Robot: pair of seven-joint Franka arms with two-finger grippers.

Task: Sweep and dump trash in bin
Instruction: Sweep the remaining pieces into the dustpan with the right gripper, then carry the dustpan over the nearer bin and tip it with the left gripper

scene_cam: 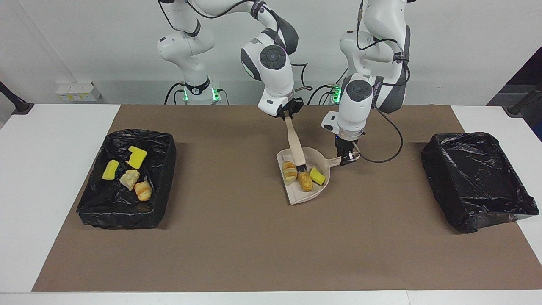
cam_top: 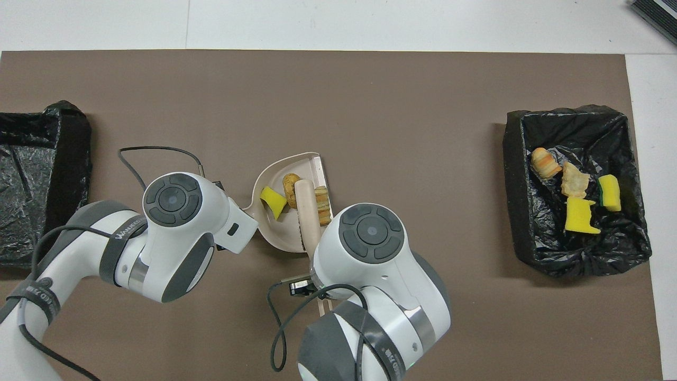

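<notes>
At mid-table, the dustpan (scene_cam: 308, 192) handle was gripped by the left gripper (scene_cam: 347, 158), the brush (scene_cam: 295, 146) clamped by the right gripper (scene_cam: 287, 117) above three trash scraps (scene_cam: 305, 179).

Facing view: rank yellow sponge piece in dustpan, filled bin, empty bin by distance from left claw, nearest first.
From the left claw, shut on the dustpan handle:
1. Yellow sponge piece, in the dustpan.
2. Empty bin, toward the left arm's end.
3. Filled bin, toward the right arm's end.

White table (scene_cam: 51, 140) under brown mat (scene_cam: 237, 245), plain white wall (scene_cam: 84, 38).
</notes>
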